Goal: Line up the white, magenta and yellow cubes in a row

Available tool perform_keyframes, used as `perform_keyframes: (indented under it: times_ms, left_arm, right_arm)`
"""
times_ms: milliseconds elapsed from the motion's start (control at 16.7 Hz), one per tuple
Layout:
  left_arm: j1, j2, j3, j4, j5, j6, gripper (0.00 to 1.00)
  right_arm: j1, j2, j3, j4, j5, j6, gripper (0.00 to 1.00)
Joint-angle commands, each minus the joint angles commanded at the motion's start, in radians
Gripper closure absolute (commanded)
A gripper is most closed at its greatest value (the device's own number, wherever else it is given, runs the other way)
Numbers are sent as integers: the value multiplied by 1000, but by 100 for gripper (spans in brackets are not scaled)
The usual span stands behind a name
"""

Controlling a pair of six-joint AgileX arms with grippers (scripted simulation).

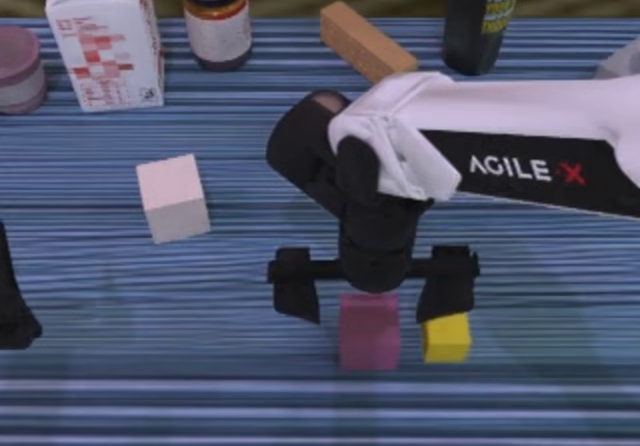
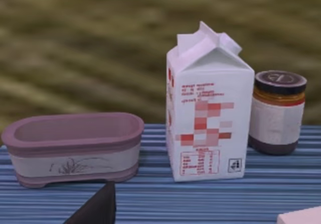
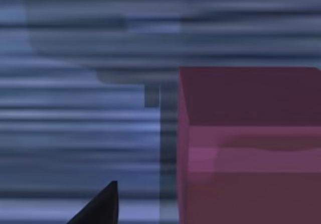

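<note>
My right gripper [image 1: 372, 301] hangs spread wide over the magenta cube [image 1: 369, 331], gripping nothing. Yellow cube [image 1: 446, 337] sits just right of it; white cube [image 1: 173, 197] well apart, left. Left gripper's [image 1: 12, 306] grip: can't tell.

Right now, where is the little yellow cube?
In the top view, the yellow cube sits near the table's front, right of centre, beside the magenta cube and under the right hand.

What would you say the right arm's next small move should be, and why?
Probably lift the right gripper straight up and clear. Its fingers are spread wide above the magenta cube, not gripping it, and that cube already stands beside the yellow cube. The white cube sits apart to the left, out of the row, so it needs fetching next. The left arm is parked at the left edge.
</note>
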Motion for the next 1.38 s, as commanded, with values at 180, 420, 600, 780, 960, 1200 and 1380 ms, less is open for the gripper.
perform_keyframes:
  times_ms: [180, 420, 600, 780, 960, 1200, 1380]
  left_arm:
    - [0, 0, 0, 0, 0, 0, 0]
    - [0, 0, 0, 0, 0, 0, 0]
    - [-2, 10, 10, -7, 1, 6, 0]
    - [-20, 103, 103, -68, 5, 61, 0]
    - [-45, 291, 286, -180, 6, 159, 0]
    - [-87, 682, 617, -388, 4, 335, 0]
    - [-123, 1043, 888, -569, 3, 482, 0]
  right_arm:
    - [3, -38, 60, -104, 1, 0, 0]
    - [3, -54, 79, -133, 2, 0, 0]
    - [-7, -60, 68, -125, 6, -5, 0]
    - [-48, -153, -6, -81, 35, -51, 0]
    - [-119, -341, -142, 5, 79, -135, 0]
    - [-251, -718, -409, 167, 133, -288, 0]
    - [-371, -1052, -662, 316, 154, -418, 0]
